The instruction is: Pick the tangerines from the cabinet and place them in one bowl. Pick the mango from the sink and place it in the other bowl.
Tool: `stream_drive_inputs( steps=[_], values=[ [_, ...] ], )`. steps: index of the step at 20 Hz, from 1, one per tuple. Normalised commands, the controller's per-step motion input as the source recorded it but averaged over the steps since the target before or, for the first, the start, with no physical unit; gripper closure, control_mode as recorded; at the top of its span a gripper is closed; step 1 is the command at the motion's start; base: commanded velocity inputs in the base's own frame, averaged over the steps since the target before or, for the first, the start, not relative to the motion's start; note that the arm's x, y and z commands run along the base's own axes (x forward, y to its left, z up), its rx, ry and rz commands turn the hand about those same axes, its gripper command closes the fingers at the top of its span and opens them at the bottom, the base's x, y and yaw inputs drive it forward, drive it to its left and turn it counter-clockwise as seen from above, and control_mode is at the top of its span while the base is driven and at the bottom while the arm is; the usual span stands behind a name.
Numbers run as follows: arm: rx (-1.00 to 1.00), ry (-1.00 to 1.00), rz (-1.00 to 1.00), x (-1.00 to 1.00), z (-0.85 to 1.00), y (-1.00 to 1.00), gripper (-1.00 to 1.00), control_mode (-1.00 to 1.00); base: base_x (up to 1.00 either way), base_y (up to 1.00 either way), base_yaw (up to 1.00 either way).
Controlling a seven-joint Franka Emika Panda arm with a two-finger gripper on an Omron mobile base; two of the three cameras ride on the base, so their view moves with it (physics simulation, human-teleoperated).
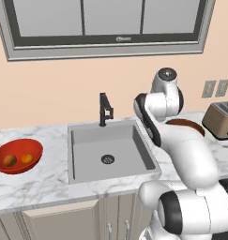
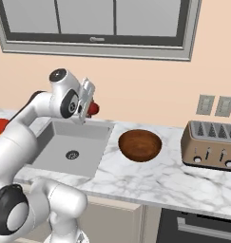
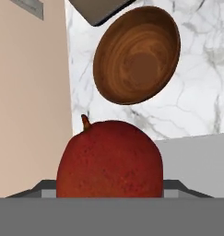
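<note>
My two base cameras look down from behind, sharing the sink beneath the jaws; my hand camera peers closely past them.

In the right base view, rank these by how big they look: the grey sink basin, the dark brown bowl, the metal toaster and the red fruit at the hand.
1. Grey rectangular sink basin
2. Brown metal toaster
3. Dark brown round wooden bowl, somewhat smaller than the toaster
4. Red fruit, partly hidden behind the hand, so its full size is unsure
</note>
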Motion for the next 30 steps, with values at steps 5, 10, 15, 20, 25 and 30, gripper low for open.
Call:
stream_drive_inputs(
  steps=[5,10,15,20,25,30],
  values=[
    [0.00,0.00,-0.02,-0.18,0.00,-0.55,1.00,-1.00,0.00,0.00,0.00],
    [0.00,0.01,-0.03,-0.17,-0.02,-0.54,1.00,-1.00,0.00,0.00,0.00],
    [0.00,0.05,-0.03,-0.05,-0.08,-0.50,1.00,-1.00,0.00,0.00,0.00],
    [0.03,0.02,-0.13,0.00,0.00,-0.29,1.00,-1.00,0.00,0.00,0.00],
    [0.13,-0.10,-0.28,-0.04,0.16,0.00,1.00,-1.00,0.00,0.00,0.00],
    [0.17,-0.19,-0.35,-0.01,0.17,0.05,1.00,-1.00,0.00,0.00,0.00]
  ],
)
